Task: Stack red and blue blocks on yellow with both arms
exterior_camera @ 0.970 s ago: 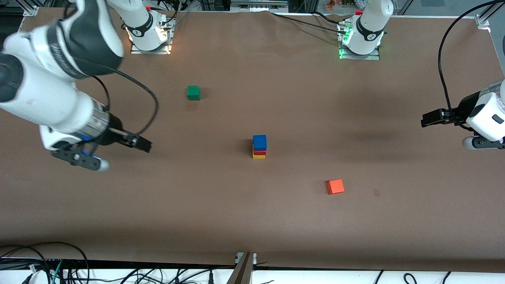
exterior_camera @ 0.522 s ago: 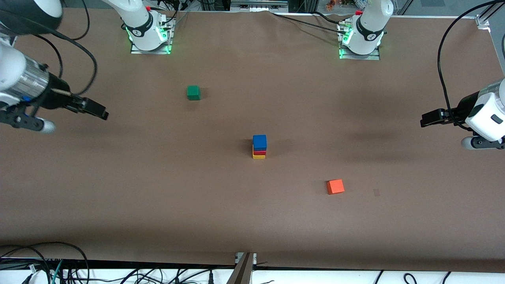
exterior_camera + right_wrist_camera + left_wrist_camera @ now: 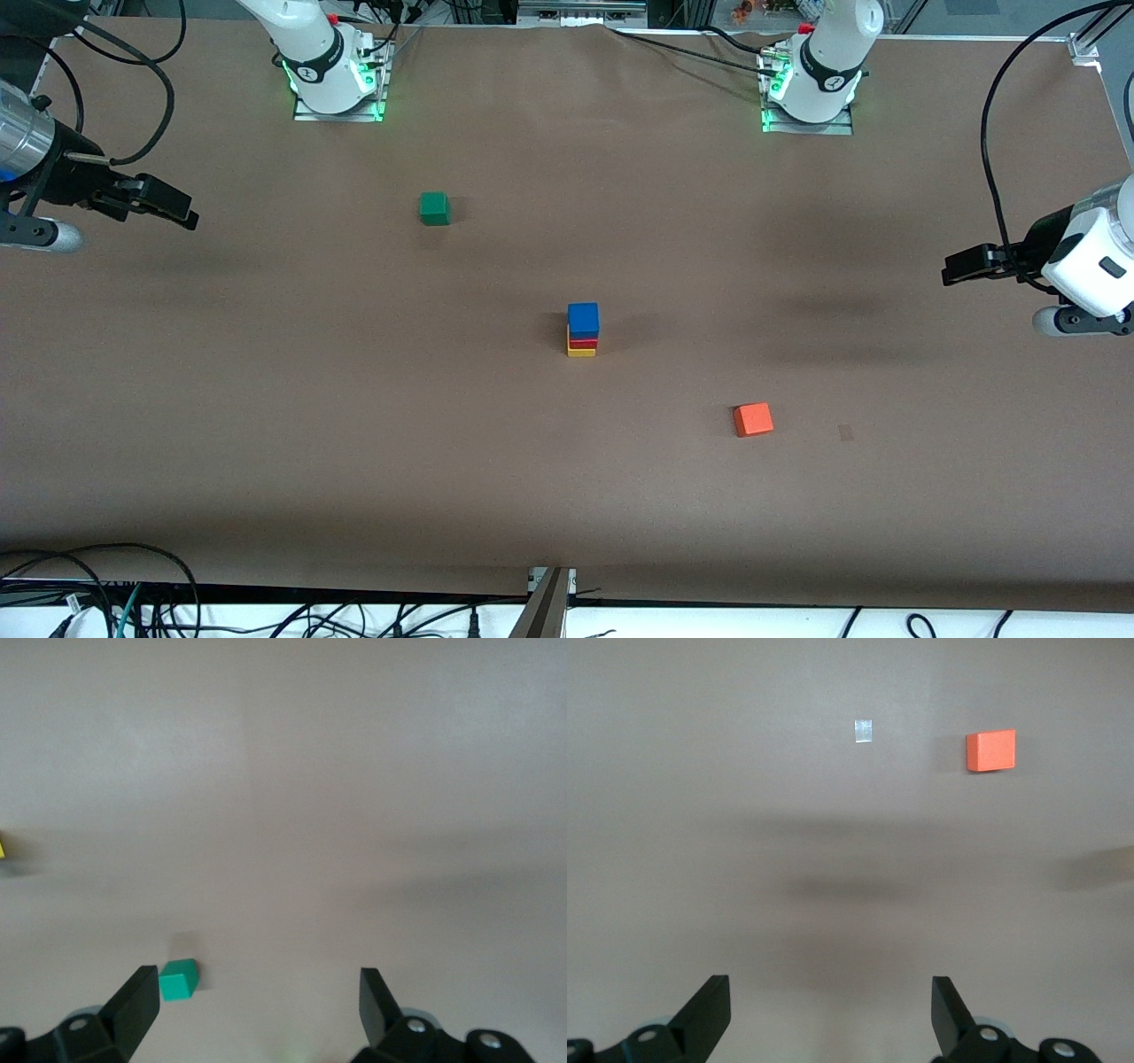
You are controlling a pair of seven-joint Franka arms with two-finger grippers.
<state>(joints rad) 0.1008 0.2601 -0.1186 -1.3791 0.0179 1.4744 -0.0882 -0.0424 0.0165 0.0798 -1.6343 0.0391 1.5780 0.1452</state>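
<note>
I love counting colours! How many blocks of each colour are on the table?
Bright blue matte cube: 1
Deep red matte cube: 1
Bright yellow matte cube: 1
Green matte cube: 1
Orange-red matte cube: 1
Total: 5

Even, bright overhead light, no glare. Soft blurred shadows streak the matte brown table cover [image 3: 372, 425]. Wrist views look washed out.

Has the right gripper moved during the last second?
Yes. The right gripper has drawn away from the block stack, toward the right arm's end of the table.
</note>
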